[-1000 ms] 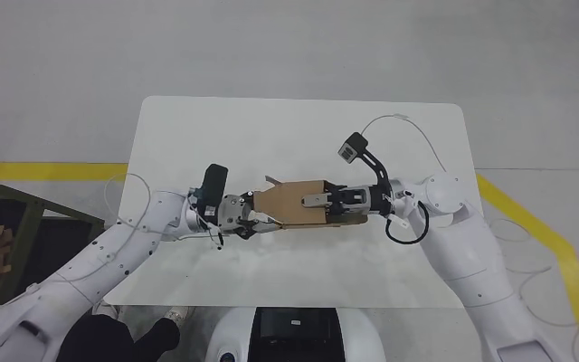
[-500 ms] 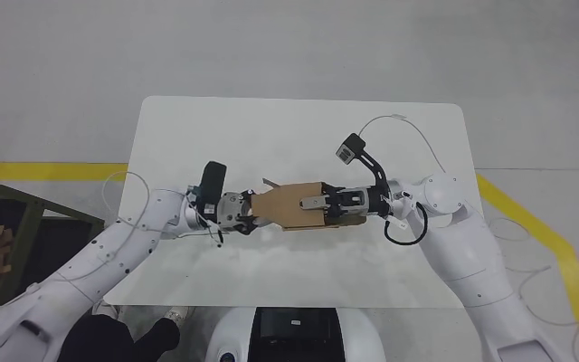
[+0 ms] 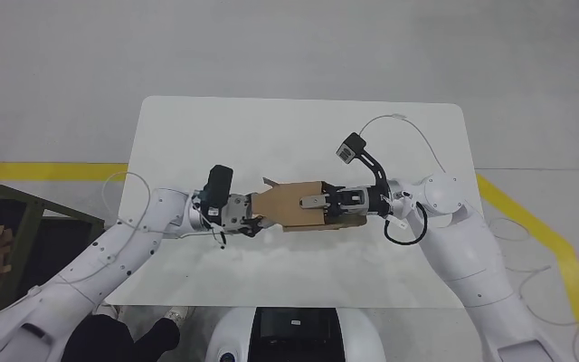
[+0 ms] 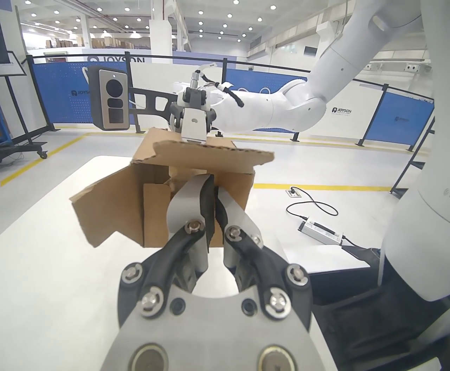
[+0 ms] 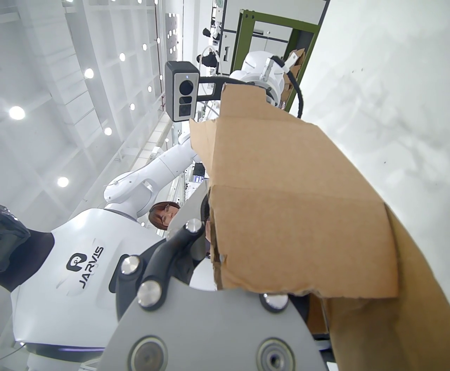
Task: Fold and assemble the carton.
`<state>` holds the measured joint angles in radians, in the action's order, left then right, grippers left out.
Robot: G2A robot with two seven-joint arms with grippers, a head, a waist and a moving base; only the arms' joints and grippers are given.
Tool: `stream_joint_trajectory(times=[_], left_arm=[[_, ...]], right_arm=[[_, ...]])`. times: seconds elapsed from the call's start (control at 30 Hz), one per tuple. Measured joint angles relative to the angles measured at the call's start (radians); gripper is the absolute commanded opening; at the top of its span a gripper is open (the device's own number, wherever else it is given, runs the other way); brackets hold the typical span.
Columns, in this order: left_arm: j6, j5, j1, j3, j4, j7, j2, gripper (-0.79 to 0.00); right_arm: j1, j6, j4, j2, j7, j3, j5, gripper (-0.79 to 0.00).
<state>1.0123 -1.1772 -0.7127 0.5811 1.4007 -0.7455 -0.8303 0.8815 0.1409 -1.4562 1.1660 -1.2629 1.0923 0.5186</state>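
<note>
Left claw (image 4: 211, 186) closed at carton (image 3: 285, 206) mouth; right claw (image 3: 318, 200) clamps its far end.

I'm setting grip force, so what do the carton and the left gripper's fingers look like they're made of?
The carton looks like brown corrugated cardboard, matte; fluting shows along its cut flap edge. The left gripper's fingers look like brushed grey metal, with black inner pads, possibly rubber.

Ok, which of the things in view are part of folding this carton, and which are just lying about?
In the job: carton, left gripper, right gripper, table.
Lying about: power brick on the floor, green frame beside the table.
</note>
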Motion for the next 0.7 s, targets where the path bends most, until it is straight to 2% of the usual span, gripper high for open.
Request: stream_joint_trajectory(times=[0.17, 0.27, 0.37, 0.7], left_arm=[[0.000, 0.004, -0.008, 0.009, 0.008, 0.019, -0.004, -0.665], [0.000, 0.008, -0.011, 0.009, 0.011, 0.027, -0.007, -0.585], [0.000, 0.015, -0.016, 0.017, 0.003, 0.020, -0.008, -0.539], [-0.003, 0.007, -0.082, 0.111, -0.019, -0.066, 0.018, -0.428]], right_arm=[[0.000, -0.003, 0.000, -0.001, 0.002, -0.001, 0.001, -0.785], [0.000, -0.003, 0.000, -0.002, 0.003, 0.002, 0.003, -0.785], [0.003, -0.001, 0.000, -0.004, 0.004, 0.008, 0.004, -0.785], [0.013, -0.003, -0.001, -0.010, 0.007, 0.022, 0.009, -0.785]])
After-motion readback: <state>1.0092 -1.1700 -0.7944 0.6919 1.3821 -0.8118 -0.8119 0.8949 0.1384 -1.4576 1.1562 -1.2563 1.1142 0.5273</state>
